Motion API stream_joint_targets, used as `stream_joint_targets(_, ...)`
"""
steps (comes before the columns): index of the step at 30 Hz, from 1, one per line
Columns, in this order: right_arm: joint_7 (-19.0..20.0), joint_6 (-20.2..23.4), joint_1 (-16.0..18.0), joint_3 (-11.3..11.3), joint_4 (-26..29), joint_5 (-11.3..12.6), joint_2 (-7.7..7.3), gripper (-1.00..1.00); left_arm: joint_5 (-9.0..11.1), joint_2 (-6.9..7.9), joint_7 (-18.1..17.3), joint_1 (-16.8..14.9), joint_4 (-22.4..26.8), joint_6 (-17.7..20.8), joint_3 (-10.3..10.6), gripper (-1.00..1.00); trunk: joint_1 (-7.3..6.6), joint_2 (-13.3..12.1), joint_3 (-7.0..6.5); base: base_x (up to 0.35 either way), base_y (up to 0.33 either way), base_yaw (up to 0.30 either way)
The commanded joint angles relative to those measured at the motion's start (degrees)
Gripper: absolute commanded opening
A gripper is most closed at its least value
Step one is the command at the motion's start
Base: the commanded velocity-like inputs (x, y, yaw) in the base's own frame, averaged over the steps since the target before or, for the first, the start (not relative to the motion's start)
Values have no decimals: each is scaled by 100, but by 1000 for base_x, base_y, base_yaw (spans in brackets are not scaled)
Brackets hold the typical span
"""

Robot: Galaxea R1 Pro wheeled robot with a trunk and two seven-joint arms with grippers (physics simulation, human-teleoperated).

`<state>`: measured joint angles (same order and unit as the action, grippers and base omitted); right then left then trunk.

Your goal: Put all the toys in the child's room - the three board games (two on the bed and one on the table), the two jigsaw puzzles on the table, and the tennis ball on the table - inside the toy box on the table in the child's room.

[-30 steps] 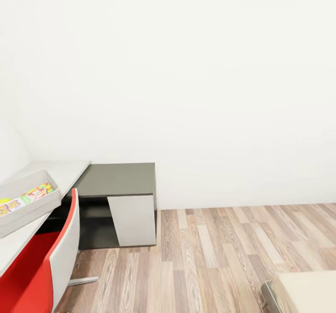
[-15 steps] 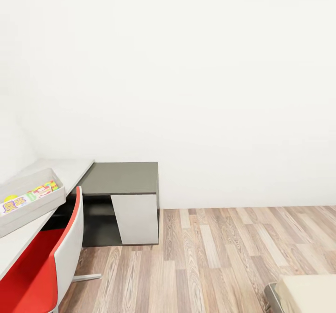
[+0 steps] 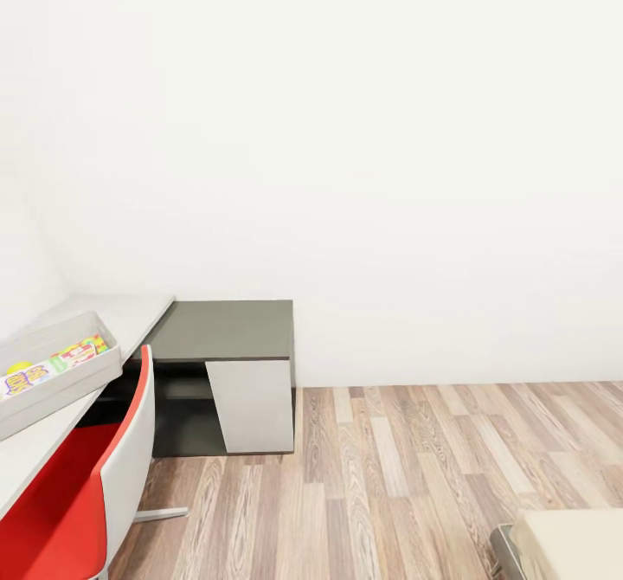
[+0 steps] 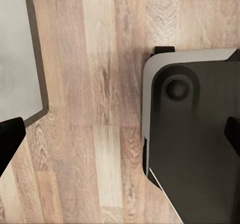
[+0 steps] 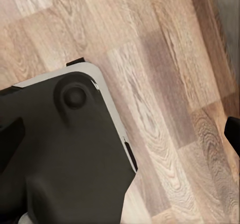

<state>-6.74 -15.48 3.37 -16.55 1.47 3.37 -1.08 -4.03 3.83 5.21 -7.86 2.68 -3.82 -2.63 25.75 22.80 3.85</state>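
Evidently we are between pick-ups: both claws hang spread and empty over the wood-grain floor [image 3: 415, 476], our dark base [image 4: 200, 149] beneath them. The toy box [image 3: 82, 372], a shallow grey flared bin on the light table [image 3: 130, 316], sits well ahead to our left holding what look like printed slabs. To do well, we should turn toward the beige bed [image 3: 571, 545] corner at our right.
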Motion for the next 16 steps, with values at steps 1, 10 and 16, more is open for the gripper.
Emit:
stream_joint_targets(1,1,-25,6,5,-7,34,-10,100,-41,-2,15,-5,-6,-22,-27,100,3,12,12,0,0,0)
stream_joint_targets(10,2,-25,5,9,-5,40,-7,100,-76,3,15,-5,-4,-23,-3,100,3,12,12,0,0,0)
stream_joint_targets(16,1,-25,5,9,-6,45,17,100,-52,-4,15,-5,-4,-23,-8,100,3,12,12,0,0,0)
